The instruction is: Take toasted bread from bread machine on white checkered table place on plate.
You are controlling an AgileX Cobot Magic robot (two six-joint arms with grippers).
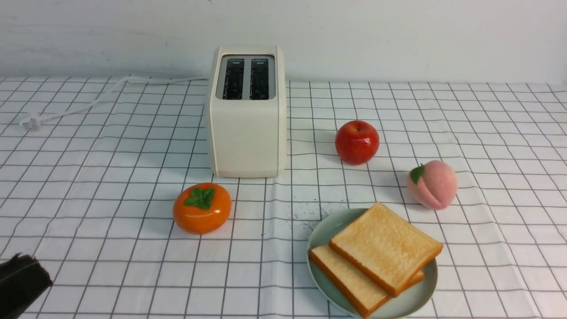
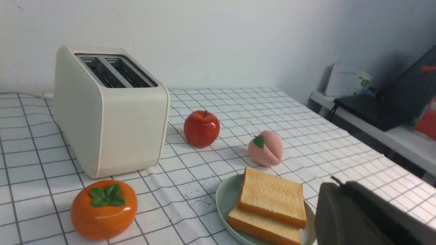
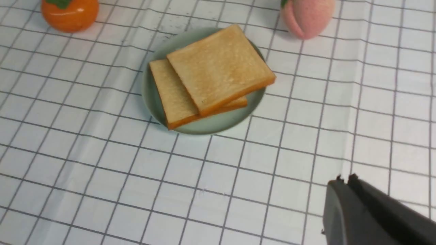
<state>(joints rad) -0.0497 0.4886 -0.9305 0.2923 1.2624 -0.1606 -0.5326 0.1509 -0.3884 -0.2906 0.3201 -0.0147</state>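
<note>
Two slices of toasted bread (image 1: 384,246) lie stacked and offset on the mint-green plate (image 1: 321,230) at the front right of the white checkered table (image 1: 110,146). They also show in the left wrist view (image 2: 270,195) and the right wrist view (image 3: 218,68). The cream bread machine (image 1: 246,128) stands at the back centre with both slots empty. My left gripper (image 2: 335,182) is shut and empty, raised at the front left corner (image 1: 20,283). My right gripper (image 3: 344,179) is shut and empty, raised above bare cloth, away from the plate (image 3: 204,126); it does not show in the front view.
An orange persimmon (image 1: 202,207) sits in front of the toaster. A red apple (image 1: 357,141) and a pink peach (image 1: 432,184) lie to its right, the peach just behind the plate. The toaster's white cord (image 1: 66,110) runs to the back left. Crumbs speckle the cloth near the plate.
</note>
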